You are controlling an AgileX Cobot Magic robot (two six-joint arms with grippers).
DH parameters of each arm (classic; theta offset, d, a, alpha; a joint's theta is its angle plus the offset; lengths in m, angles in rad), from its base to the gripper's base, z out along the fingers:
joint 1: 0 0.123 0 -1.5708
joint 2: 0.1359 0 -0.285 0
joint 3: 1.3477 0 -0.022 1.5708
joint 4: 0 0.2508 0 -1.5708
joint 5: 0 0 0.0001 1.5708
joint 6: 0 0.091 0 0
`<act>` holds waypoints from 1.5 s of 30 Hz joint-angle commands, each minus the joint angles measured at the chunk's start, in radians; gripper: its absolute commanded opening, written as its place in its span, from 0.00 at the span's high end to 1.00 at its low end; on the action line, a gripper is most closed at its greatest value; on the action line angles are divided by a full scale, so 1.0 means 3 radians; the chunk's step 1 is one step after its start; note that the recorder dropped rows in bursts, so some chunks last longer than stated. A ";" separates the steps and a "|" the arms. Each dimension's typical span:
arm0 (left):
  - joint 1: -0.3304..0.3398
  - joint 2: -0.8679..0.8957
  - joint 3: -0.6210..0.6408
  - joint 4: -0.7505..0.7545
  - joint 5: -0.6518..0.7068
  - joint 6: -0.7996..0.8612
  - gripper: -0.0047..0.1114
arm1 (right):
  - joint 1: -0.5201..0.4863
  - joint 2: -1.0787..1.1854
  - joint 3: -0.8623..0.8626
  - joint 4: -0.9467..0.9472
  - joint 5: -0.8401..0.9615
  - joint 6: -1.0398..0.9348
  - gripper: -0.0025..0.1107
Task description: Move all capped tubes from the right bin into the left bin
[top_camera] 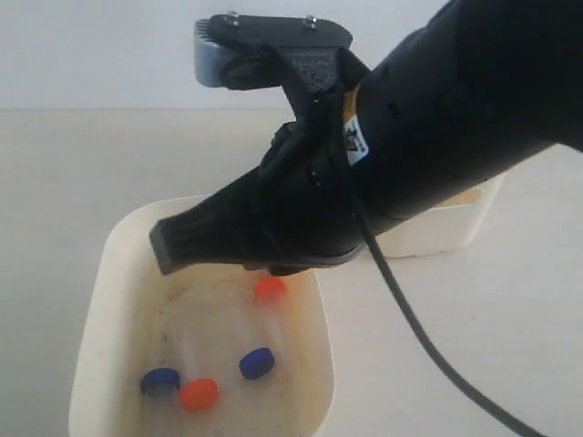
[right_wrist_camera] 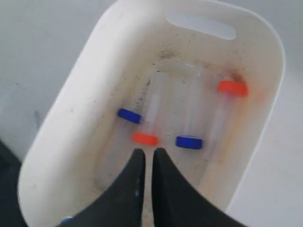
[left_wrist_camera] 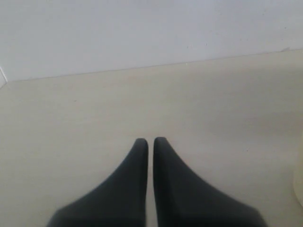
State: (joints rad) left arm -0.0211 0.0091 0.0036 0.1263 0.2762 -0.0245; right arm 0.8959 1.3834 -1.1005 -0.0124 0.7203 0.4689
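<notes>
The speckled left bin [top_camera: 94,305] holds all the capped tubes, lying flat on its floor. In the exterior view I see two blue caps [top_camera: 159,381] [top_camera: 257,362] and two orange-red caps [top_camera: 199,393] [top_camera: 270,289]. My right gripper [top_camera: 168,248] hangs above this bin, shut and empty. Its wrist view looks down into the left bin [right_wrist_camera: 71,118], where the right gripper [right_wrist_camera: 148,152] is still high above the caps. My left gripper [left_wrist_camera: 150,141] is shut over bare table. Only a corner of the right bin [top_camera: 446,228] shows behind the right arm; its inside is hidden.
The right arm's black body and cable [top_camera: 410,309] cross the middle of the exterior view. A handle slot [right_wrist_camera: 200,25] pierces the left bin's far wall. A cream edge [left_wrist_camera: 298,184] shows at the border of the left wrist view.
</notes>
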 commanded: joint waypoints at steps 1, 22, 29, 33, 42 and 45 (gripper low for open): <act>0.0004 0.0001 -0.0012 -0.0024 -0.0049 -0.0039 0.92 | 0.0004 -0.0086 0.0065 -0.0352 0.0080 -0.0383 0.93; 0.0004 0.0001 -0.0012 -0.0024 -0.0049 -0.0039 0.92 | -0.2404 -0.2515 0.2765 0.1408 -0.2068 -0.0162 0.93; 0.0004 0.0001 -0.0012 -0.0024 -0.0049 -0.0039 0.92 | -0.2955 -0.3754 0.3656 0.1408 -0.2300 -0.0177 0.93; 0.0004 0.0001 -0.0012 -0.0024 -0.0049 -0.0039 0.92 | -0.3184 -0.4352 0.3668 0.1220 -0.2059 -0.0678 0.93; 0.0004 -0.0007 -0.0012 -0.0022 -0.0049 -0.0039 0.92 | -0.3348 -0.4611 0.3668 0.1162 -0.1732 -0.2118 0.93; 0.0004 -0.0007 -0.0012 -0.0022 -0.0049 -0.0039 0.92 | -0.3348 -0.4611 0.3668 0.1125 -0.1352 -0.2318 0.93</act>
State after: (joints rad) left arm -0.0211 0.0091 0.0036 0.1263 0.2762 -0.0245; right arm -0.1027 0.0057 -0.0050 0.3446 0.2164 -0.1528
